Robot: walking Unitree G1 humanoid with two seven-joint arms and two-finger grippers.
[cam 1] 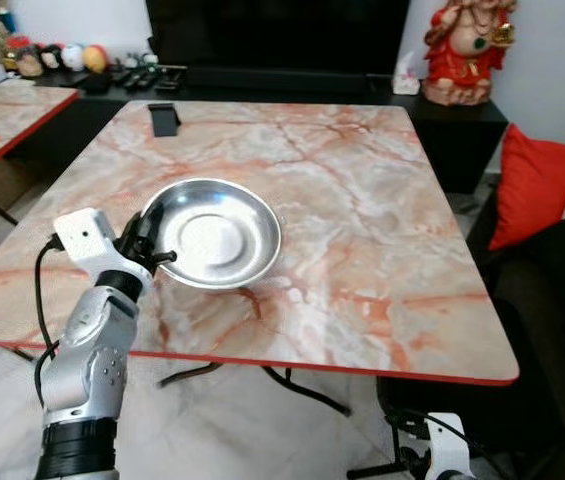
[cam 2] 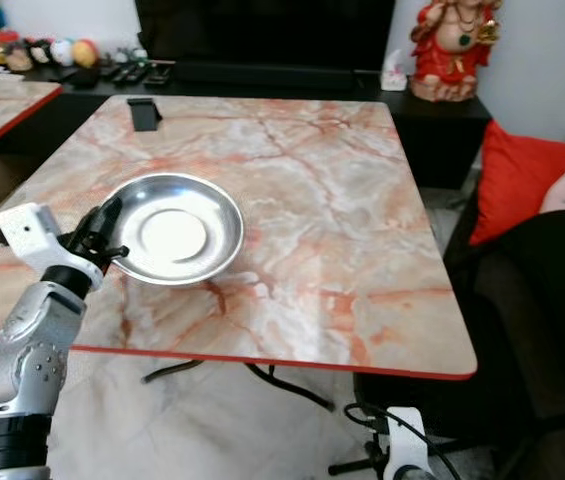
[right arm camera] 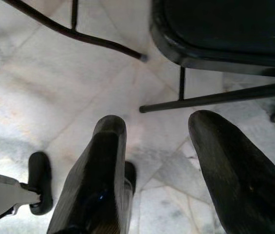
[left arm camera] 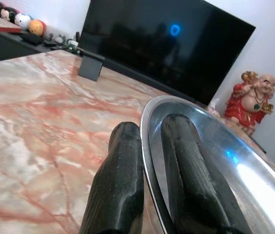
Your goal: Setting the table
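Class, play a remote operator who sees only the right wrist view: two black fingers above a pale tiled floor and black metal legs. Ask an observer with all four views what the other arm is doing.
Operator: Where is the left gripper?
Observer: The left gripper is at the near left rim of a round shiny steel plate held above the marble-patterned table with a red edge.
Operator: Is it gripping the plate?
Observer: Yes. In the left wrist view one finger lies outside the rim and the other inside, pinching it.
Operator: What is on the table?
Observer: A small black stand near the far edge.
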